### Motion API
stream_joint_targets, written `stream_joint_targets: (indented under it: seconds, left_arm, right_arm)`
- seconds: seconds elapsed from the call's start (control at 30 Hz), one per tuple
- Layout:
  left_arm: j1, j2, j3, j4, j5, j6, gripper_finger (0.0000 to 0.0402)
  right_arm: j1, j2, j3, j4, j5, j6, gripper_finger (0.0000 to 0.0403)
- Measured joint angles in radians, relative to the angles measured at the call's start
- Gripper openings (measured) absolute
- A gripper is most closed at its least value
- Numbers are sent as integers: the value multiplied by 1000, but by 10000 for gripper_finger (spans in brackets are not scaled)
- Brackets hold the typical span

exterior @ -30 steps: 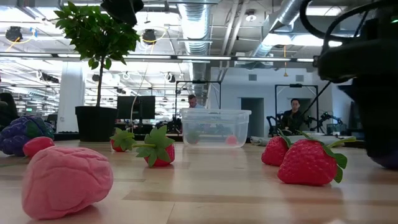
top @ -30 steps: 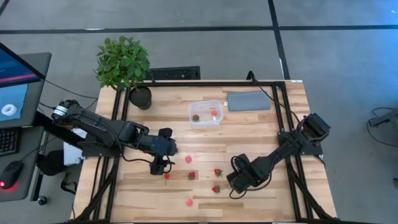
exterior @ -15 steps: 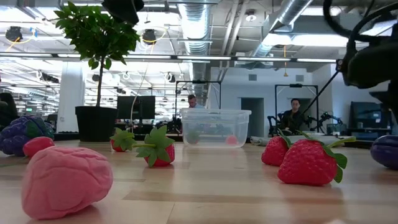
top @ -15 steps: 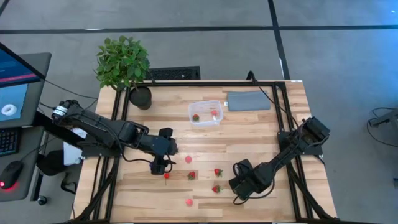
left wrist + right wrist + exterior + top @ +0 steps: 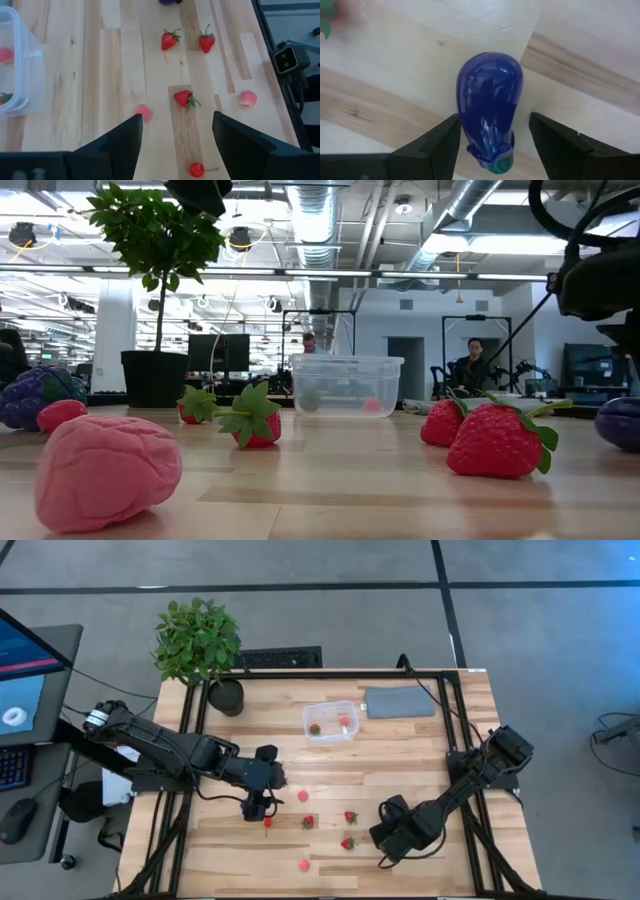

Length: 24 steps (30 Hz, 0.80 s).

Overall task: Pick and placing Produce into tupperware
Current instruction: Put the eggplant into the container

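The clear tupperware stands at the table's far middle with a strawberry and a red piece inside. Loose produce lies near the front: strawberries, pink pieces, a small red piece. A dark purple piece lies flat on the wood. My right gripper points down over it, open, one finger on either side and apart from it. My left gripper hangs open above the small red piece, holding nothing.
A potted plant stands at the far left corner. A flat grey pad lies right of the tupperware. Black frame rails run along both sides. In the low view, people sit in the room behind the table.
My right gripper has shifted a little toward the table's near right and sunk lower over the purple piece. In the low view it has cleared the right side, and the purple piece now shows there. The produce lies unmoved.
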Motion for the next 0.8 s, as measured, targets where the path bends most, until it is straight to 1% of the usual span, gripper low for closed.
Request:
stream_joint_targets:
  seconds: [0.13,0.47,0.8]
  left_arm:
    - [0,0,0,0,-3,12,229]
    - [2,0,0,0,-18,41,229]
    - [13,0,0,0,-28,55,229]
  right_arm:
    - [0,0,0,0,5,14,253]
    - [0,2,-1,-1,10,17,199]
    - [0,4,0,11,36,34,166]
